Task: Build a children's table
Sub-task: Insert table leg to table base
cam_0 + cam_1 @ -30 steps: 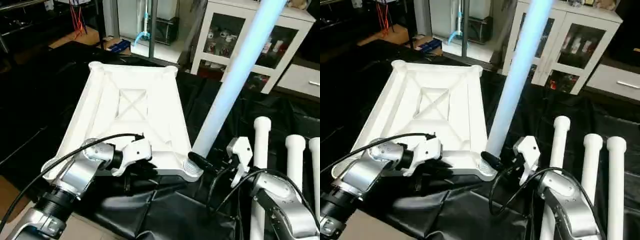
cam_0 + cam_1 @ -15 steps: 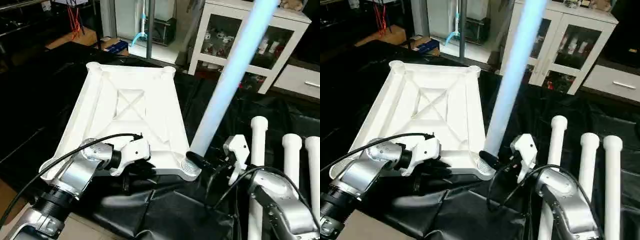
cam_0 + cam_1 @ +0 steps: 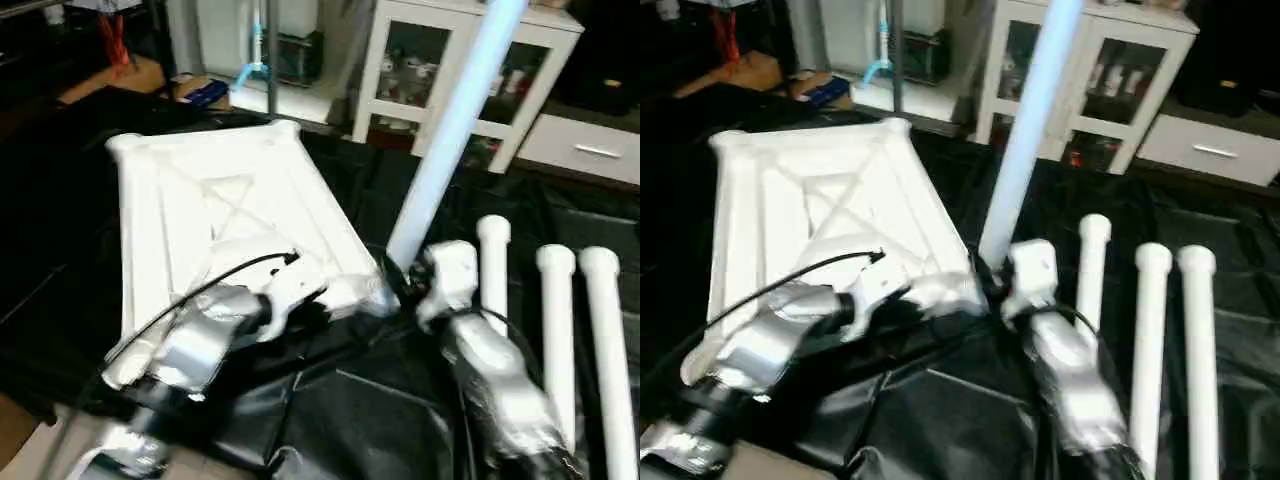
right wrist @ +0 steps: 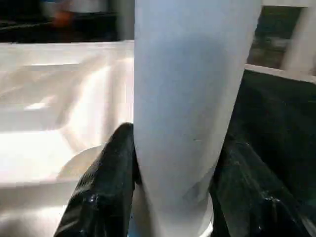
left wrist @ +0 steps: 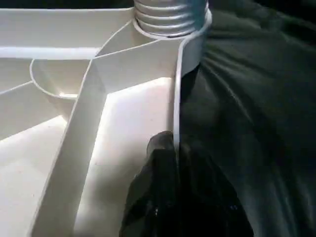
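Note:
The white tabletop lies upside down on black cloth, its X-braced ribs facing up. One white leg stands tilted in the near right corner socket, its threaded end showing there. My right gripper is shut on this leg just above the socket, one black finger on each side. My left gripper is shut on the tabletop's near rim, a short way from that socket. Three loose legs lie side by side to the right.
A white glass-door cabinet stands behind the work, with a white drawer front beside it. Black cloth covers the surface, wrinkled in front of the tabletop. Cables run along both forearms.
The whole picture has shifted, so the camera moved. Both arms reach farther forward, and the tabletop has swung a little, its leg corner now farther from me. Both grips are unchanged.

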You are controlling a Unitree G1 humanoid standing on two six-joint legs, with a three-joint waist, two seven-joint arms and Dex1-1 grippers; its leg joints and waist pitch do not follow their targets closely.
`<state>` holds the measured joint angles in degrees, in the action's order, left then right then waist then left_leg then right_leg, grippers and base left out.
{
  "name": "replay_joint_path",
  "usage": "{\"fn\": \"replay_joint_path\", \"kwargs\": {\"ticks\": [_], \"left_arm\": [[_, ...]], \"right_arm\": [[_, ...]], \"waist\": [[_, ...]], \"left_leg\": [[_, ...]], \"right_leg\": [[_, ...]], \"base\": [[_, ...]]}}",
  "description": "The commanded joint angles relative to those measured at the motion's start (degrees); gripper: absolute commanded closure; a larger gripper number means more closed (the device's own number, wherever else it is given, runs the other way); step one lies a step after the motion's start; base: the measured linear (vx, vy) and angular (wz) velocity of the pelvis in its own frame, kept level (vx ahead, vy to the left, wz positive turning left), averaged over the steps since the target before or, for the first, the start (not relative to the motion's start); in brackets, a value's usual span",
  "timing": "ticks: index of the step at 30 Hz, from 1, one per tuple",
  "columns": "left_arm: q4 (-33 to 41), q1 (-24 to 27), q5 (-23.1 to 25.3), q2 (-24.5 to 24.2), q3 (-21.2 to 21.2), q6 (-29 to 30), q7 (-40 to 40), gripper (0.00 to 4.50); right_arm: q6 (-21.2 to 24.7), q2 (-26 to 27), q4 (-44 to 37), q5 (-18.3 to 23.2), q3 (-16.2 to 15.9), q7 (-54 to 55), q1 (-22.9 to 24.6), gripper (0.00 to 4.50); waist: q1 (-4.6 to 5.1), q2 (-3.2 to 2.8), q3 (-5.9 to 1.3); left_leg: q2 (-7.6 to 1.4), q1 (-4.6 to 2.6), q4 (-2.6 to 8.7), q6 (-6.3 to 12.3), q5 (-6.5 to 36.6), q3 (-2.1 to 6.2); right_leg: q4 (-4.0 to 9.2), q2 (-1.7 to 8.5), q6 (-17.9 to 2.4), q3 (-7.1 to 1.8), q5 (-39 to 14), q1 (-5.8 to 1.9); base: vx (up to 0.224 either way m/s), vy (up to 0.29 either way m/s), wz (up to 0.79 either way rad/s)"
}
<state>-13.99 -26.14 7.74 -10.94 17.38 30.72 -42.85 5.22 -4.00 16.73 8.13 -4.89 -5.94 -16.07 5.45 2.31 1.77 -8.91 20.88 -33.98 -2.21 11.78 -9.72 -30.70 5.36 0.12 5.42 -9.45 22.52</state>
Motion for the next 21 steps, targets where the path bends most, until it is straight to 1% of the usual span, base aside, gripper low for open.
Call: {"fn": "replay_joint_path", "kwargs": {"ticks": [1, 2, 3, 4, 5, 6, 7, 8, 9, 10, 11, 14, 16, 18, 19, 20, 21], "left_arm": [[0.37, -3.51, 2.03, 2.33, -7.69, 2.06, 13.46, 4.50], [0.36, -3.92, 3.03, 2.87, -7.72, 2.42, 15.39, 4.50], [0.47, -4.11, 3.25, 3.32, -7.84, 2.85, 16.24, 4.50], [0.25, -4.47, 3.22, 3.98, -8.38, 2.91, 17.74, 4.50], [-0.09, -4.80, 3.41, 4.13, -8.43, 2.74, 18.84, 4.50], [-0.26, -4.92, 3.10, 4.37, -8.86, 2.72, 19.43, 4.50], [-0.21, -5.02, 3.16, 4.27, -8.79, 2.75, 19.76, 4.50], [-0.13, -5.06, 3.07, 4.23, -8.86, 2.89, 19.80, 4.50], [-0.09, -5.09, 3.01, 4.20, -8.91, 2.98, 19.79, 4.50], [-0.01, -5.12, 2.85, 4.16, -9.02, 3.16, 19.68, 4.50], [0.26, -5.16, 2.66, 4.01, -9.00, 3.71, 19.38, 4.50], [0.45, -5.13, 2.52, 3.32, -8.54, 4.35, 19.08, 4.50], [0.37, -5.04, 2.18, 2.90, -8.28, 4.14, 19.11, 4.50], [0.48, -4.87, 2.14, 2.19, -7.60, 3.48, 18.25, 4.50], [0.39, -4.80, 1.76, 1.76, -7.15, 2.52, 17.16, 4.50], [-0.01, -4.64, 1.41, 0.26, -5.68, -0.74, 14.31, 4.50], [-0.24, -4.56, 1.40, -0.64, -4.83, -2.57, 12.85, 4.50]], "right_arm": [[5.21, 0.33, 13.57, -4.59, 2.96, 11.16, 1.58, 2.65], [4.81, 1.23, 14.81, -4.94, 3.69, 14.03, 0.54, 2.65], [4.67, 1.88, 15.49, -4.97, 4.12, 15.47, -0.02, 2.65], [4.02, 2.36, 16.29, -5.48, 4.35, 17.30, -0.62, 2.65], [3.24, 2.50, 16.76, -6.46, 3.76, 18.23, -1.05, 2.65], [2.91, 2.72, 16.66, -6.60, 3.76, 18.56, -1.11, 2.65], [2.30, 3.02, 16.91, -6.52, 3.90, 18.57, -1.28, 2.65], [1.72, 3.38, 17.10, -6.01, 4.33, 18.36, -1.43, 2.65], [1.39, 3.61, 17.24, -5.65, 4.61, 18.19, -1.54, 2.65], [0.84, 4.01, 17.51, -4.84, 5.19, 17.78, -1.78, 2.65], [-0.79, 4.80, 18.66, -3.11, 6.13, 16.45, -2.73, 2.65], [-2.98, 5.61, 19.69, -1.12, 6.40, 13.54, -4.38, 2.65], [-3.48, 5.60, 19.64, -0.99, 6.24, 12.59, -4.67, 2.65], [-3.84, 5.32, 19.15, -0.89, 5.95, 11.34, -4.74, 2.65], [-4.05, 5.08, 18.70, -0.79, 5.78, 10.53, -4.85, 2.65], [-3.35, 4.67, 15.71, 0.57, 5.72, 7.96, -4.86, 2.65], [-2.81, 4.50, 13.82, 1.53, 5.77, 6.49, -4.82, 2.65]], "waist": [[1.07, -0.38, -1.69], [1.15, -0.03, -1.82], [1.18, -0.08, -1.92], [1.14, 0.10, -1.87], [1.02, 0.16, -2.01], [0.99, 0.52, -2.03], [0.74, 0.31, -2.13], [0.62, 0.36, -2.17], [0.55, 0.34, -2.18], [0.48, 0.40, -2.24], [0.42, 0.30, -2.29], [0.61, 0.30, -2.48], [0.48, 0.20, -2.47], [0.43, 0.30, -2.42], [0.33, 0.12, -2.48], [0.22, 0.17, -2.48], [0.16, 0.27, -2.49]], "left_leg": [[-3.86, -0.76, 5.84, -3.55, 34.51, 3.12], [-3.83, -0.65, 5.71, -3.19, 33.57, 2.97], [-3.84, -0.40, 5.63, -2.87, 32.34, 2.93], [-3.86, 0.20, 5.72, -2.17, 30.28, 2.81], [-3.91, 0.04, 5.61, -1.76, 29.30, 2.63], [-3.88, 0.00, 5.56, -1.47, 28.67, 2.46], [-3.90, 0.00, 5.48, -1.06, 27.19, 2.30], [-4.06, 0.34, 5.58, -0.68, 25.47, 2.25], [-4.09, 0.42, 5.60, -0.52, 24.86, 2.20], [-4.13, 0.36, 5.55, -0.26, 23.85, 2.06], [-4.15, 0.32, 5.54, -0.04, 23.17, 2.00], [-4.10, 0.54, 5.39, 0.45, 22.14, 1.94], [-4.19, 0.47, 5.34, 0.67, 21.24, 1.83], [-4.17, 0.58, 5.36, 0.85, 20.71, 1.75], [-4.13, 0.54, 5.26, 0.89, 20.55, 1.74], [-4.10, 0.62, 5.23, 1.13, 20.17, 1.73], [-4.09, 0.65, 5.21, 1.36, 20.03, 1.68]], "right_leg": [[4.47, 3.87, -5.71, -2.23, -30.65, -0.34], [4.50, 4.00, -5.93, -2.30, -30.24, -0.47], [4.32, 4.25, -6.29, -2.48, -29.57, -0.65], [4.21, 4.35, -6.35, -2.61, -28.82, -0.97], [4.14, 4.21, -6.51, -2.75, -27.80, -0.80], [4.12, 4.13, -6.70, -2.81, -27.02, -0.73], [3.85, 4.14, -7.33, -2.98, -24.94, -0.83], [3.48, 4.09, -7.91, -3.05, -22.40, -1.13], [3.37, 4.10, -8.13, -3.05, -21.56, -1.21], [3.16, 4.02, -8.66, -3.11, -19.83, -1.20], [2.99, 3.99, -9.10, -3.11, -18.68, -1.32], [2.86, 4.02, -9.62, -3.07, -18.35, -1.56], [2.73, 3.92, -10.03, -3.10, -16.97, -1.49], [2.61, 3.83, -10.39, -3.09, -16.62, -1.61], [2.58, 3.90, -10.47, -3.11, -16.98, -1.63], [2.57, 3.86, -10.52, -3.12, -16.92, -1.65], [2.59, 3.81, -10.38, -3.16, -17.02, -1.70]], "base": [[0.000, 0.000, 0.00], [0.000, 0.000, 0.00], [0.000, 0.000, 0.00], [0.000, 0.000, 0.00], [0.000, 0.000, 0.00], [0.000, 0.000, 0.00], [0.000, 0.000, 0.00], [0.000, 0.000, 0.00], [0.000, 0.000, 0.00], [0.000, 0.000, 0.00], [0.000, 0.000, 0.00], [0.000, 0.000, 0.00], [0.000, 0.000, 0.00], [0.000, 0.000, 0.00], [0.000, 0.000, 0.00], [0.000, 0.000, 0.00], [0.000, 0.000, 0.00]]}}
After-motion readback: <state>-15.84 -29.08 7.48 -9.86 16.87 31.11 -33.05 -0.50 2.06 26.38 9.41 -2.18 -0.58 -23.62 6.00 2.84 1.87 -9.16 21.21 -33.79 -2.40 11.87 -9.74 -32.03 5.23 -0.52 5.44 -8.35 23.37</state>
